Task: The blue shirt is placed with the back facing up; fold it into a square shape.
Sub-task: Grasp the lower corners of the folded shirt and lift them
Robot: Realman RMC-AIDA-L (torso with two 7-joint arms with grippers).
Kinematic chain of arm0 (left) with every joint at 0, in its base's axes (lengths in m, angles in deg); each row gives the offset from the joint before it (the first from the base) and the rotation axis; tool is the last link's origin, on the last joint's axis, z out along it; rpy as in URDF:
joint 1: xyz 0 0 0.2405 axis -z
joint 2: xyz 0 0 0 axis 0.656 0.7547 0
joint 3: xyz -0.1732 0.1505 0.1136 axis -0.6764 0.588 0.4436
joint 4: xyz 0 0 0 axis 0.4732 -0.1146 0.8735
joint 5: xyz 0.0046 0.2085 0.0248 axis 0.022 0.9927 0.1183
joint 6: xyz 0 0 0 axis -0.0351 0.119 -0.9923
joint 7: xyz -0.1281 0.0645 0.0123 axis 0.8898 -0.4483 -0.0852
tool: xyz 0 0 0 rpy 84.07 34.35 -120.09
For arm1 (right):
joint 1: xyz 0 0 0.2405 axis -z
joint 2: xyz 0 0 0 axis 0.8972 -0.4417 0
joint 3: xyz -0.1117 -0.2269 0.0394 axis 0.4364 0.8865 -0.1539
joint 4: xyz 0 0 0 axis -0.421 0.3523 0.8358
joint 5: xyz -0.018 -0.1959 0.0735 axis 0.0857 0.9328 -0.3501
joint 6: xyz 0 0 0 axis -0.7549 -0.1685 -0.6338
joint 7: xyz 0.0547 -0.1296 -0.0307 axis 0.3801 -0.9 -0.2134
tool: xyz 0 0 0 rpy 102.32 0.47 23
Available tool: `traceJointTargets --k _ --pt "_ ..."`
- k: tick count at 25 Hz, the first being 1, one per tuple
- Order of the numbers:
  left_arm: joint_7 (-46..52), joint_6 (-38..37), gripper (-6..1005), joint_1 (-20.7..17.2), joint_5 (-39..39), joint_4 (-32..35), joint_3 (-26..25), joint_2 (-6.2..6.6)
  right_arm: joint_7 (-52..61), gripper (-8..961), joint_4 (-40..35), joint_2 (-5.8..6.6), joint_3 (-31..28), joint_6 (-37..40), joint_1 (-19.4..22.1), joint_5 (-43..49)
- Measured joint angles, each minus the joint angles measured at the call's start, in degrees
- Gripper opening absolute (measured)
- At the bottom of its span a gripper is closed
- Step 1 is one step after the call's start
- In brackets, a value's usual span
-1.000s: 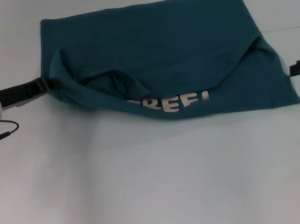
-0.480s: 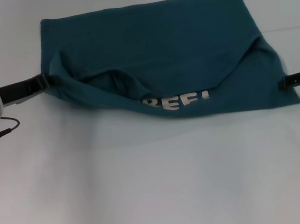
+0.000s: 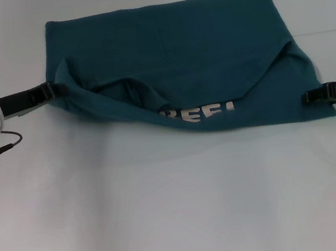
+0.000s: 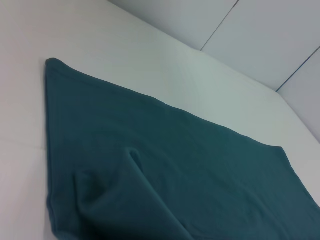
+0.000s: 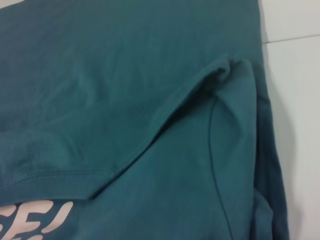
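**Both grippers at the shirt's side edges, partway through the fold**

The blue shirt (image 3: 170,51) lies across the far half of the white table (image 3: 179,210), its near part doubled over so pale lettering (image 3: 200,112) shows along the near edge. Your left gripper (image 3: 58,88) touches the shirt's left edge; your right gripper (image 3: 308,97) sits on its near right corner. The left is pinching cloth; you cannot tell from here whether the right is pinching cloth or spread. Confirm both grips hold one layer before you lift, then move both hands evenly so the fold line stays straight and parallel to the table's far edge.
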Motion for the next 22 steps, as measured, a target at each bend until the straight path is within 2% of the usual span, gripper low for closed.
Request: traceJointTargets --k 15,22 --pt "-0.1 0.0 27 0.0 -0.4 0.0 -0.1 -0.07 0.5 734 1.5 -0.24 -0.2 -1.4 -0.1 -0.7" --pt "-0.1 0.0 26 -0.1 -0.4 -0.1 -0.1 -0.08 0.2 458 2.0 0.08 0.1 -1.4 -0.1 -0.8"
